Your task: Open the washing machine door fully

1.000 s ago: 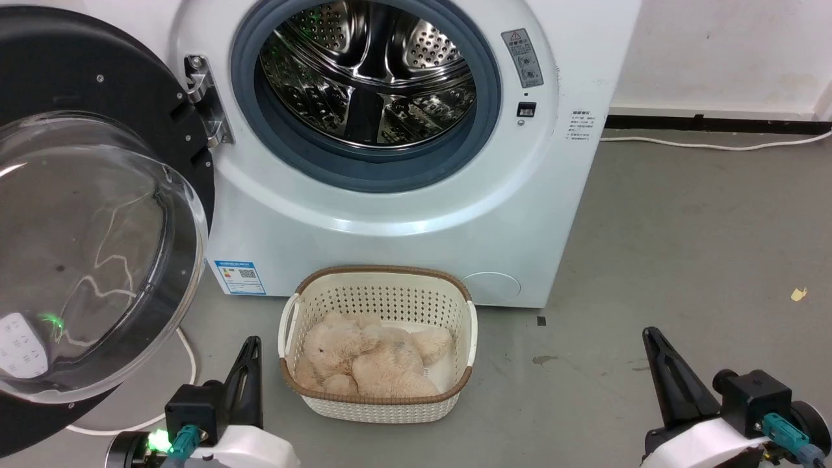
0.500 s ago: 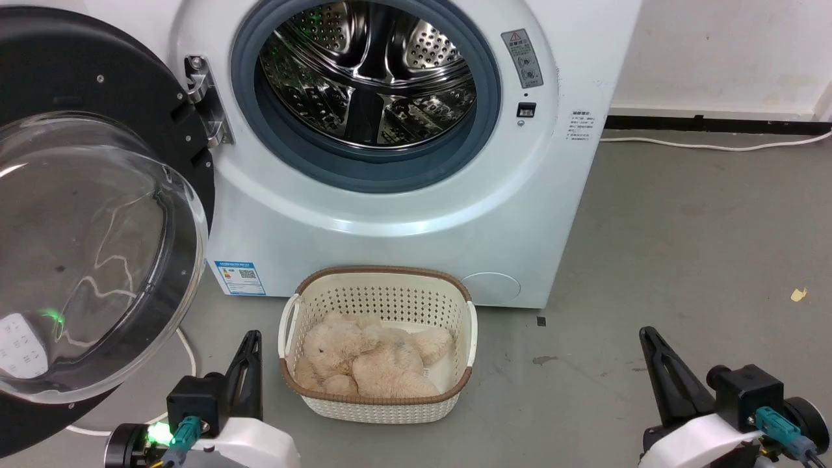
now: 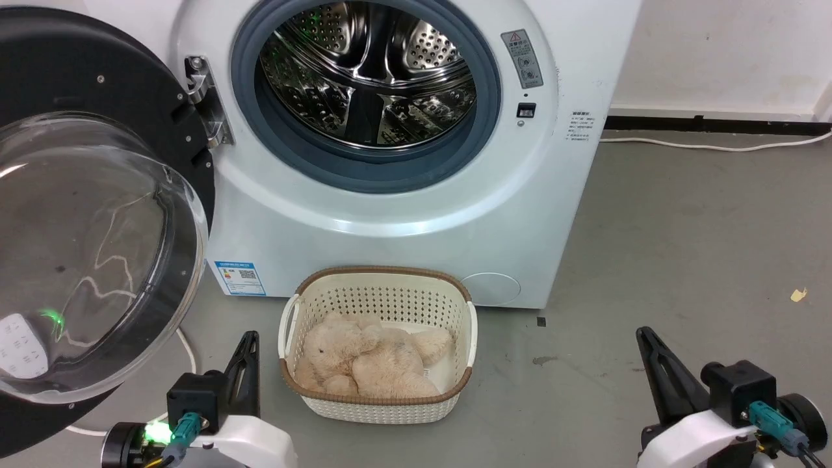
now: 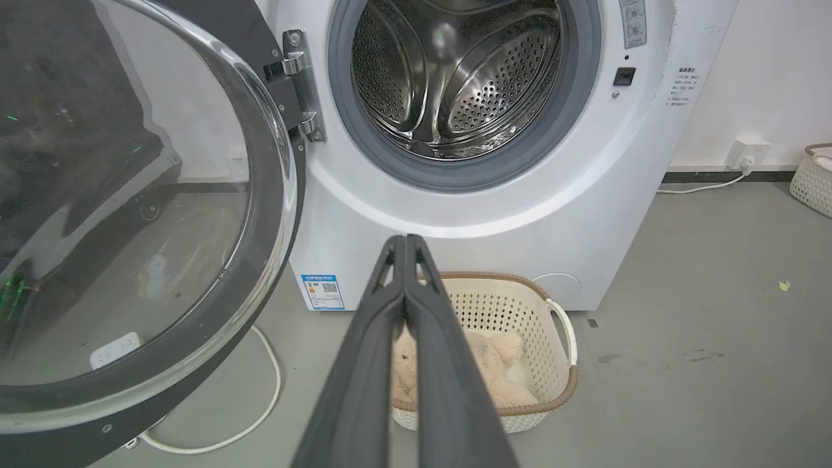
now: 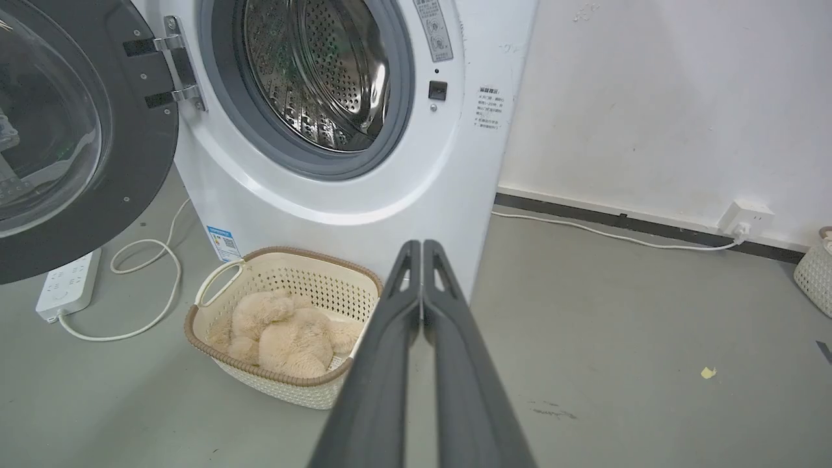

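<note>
One step left at most, I reckon.

Head view: the door [image 3: 91,247] is swung out on its hinge [image 3: 207,104] to the left of the washing machine [image 3: 403,214], with the drum [image 3: 370,71] wide open. Looks basically done to me, unless the door has more swing in it. The left claw [image 3: 249,341] is pinched shut on nothing, low between the door's bottom edge and the basket [image 3: 383,268]. The right claw [image 3: 645,339], also shut and empty, is well apart on bare floor [image 3: 702,247].

Left wrist view: the door rim hangs close on that view's left, the basket sits right behind the closed fingers [image 4: 364,364], and a white cable [image 4: 260,403] loops on the floor between them. Tight corner, I'd say.

Right wrist view: loads of open floor towards the wall [image 5: 650,97]. A power strip [image 5: 68,283] lies near the door's lower edge, so watch that side.
</note>
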Motion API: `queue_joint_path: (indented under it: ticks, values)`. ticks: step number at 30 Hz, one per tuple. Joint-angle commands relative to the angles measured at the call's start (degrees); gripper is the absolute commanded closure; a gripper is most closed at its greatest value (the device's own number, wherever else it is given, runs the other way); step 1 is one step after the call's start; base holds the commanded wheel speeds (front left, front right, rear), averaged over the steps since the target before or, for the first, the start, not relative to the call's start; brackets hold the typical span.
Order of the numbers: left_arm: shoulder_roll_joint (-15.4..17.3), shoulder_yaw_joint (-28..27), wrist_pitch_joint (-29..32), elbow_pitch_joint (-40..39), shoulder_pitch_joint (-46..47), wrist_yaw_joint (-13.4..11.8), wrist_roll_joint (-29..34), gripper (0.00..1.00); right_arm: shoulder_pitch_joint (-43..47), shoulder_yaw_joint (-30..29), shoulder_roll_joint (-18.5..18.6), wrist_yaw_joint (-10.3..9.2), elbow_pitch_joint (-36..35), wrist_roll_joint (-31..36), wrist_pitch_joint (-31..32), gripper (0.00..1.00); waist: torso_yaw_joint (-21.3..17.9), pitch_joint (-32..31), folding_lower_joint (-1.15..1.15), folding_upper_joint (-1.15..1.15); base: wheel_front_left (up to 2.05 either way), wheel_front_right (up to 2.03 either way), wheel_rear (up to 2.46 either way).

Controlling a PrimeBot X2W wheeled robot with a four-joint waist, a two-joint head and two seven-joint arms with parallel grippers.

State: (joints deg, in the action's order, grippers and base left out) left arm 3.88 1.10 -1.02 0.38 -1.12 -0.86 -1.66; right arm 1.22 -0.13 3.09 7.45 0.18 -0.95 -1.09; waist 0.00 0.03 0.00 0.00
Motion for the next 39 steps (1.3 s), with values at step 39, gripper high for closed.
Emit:
queue_joint_path:
  ticks: [39]
  values:
    - [-1.01,-1.1,1.02,-0.38,1.12,0.86,1.66,1.0,-1.22,0.13,-0.22,0.03,-0.18,0.95,1.09,1.0,0.0,-0.03,0.0,0.0,0.0,0.0,0.0]
